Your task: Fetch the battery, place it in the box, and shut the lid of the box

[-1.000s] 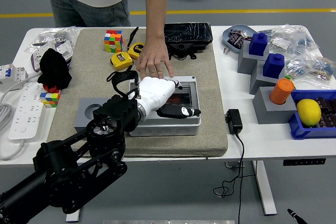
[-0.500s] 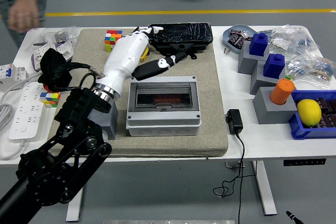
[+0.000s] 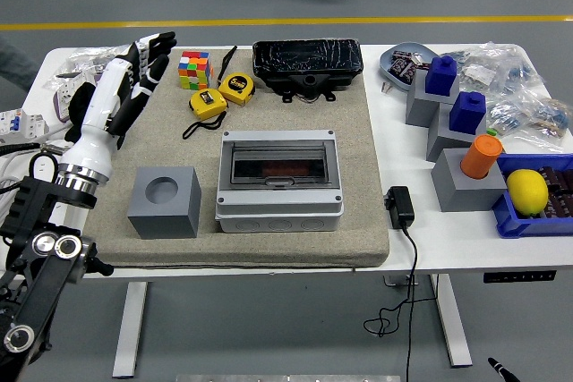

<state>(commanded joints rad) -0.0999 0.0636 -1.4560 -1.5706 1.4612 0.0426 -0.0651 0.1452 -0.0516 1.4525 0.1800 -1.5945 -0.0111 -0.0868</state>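
The grey plastic enclosure box with a clear smoked lid (image 3: pixel 278 178) sits at the centre of the beige felt mat (image 3: pixel 358 131), lid down, and a reddish shape behind the window is probably the battery, though I cannot be sure. My left hand (image 3: pixel 121 87) hovers at about ten o'clock from the box, well apart from it, black fingers (image 3: pixel 154 49) spread and released, holding nothing. My worry is the lid: it looks flat, but if the latch has not caught it could spring open. Swinging my arm back carelessly, I could clip the grey cube with a round hole (image 3: pixel 165 201) at nine o'clock, or the yellow tape measures (image 3: pixel 221 94) and the multicoloured puzzle cube (image 3: pixel 193 70) toward eleven.
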